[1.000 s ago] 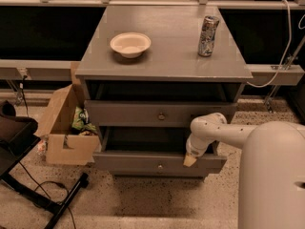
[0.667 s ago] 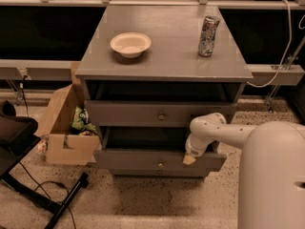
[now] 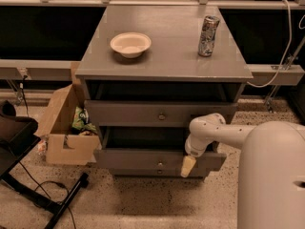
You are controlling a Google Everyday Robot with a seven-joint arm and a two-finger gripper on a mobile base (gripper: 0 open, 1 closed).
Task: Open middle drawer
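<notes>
Camera view shows the middle drawer pulled forward from the grey cabinet, with a dark gap under the top drawer. Its flat grey front carries a small round knob. The lowest drawer is almost hidden beneath. The gripper, a pale wedge below the white arm, hangs before the front, right of the knob; whether it is open or closed cannot be told. On the matte tabletop stand a shallow bowl and a crinkled can.
</notes>
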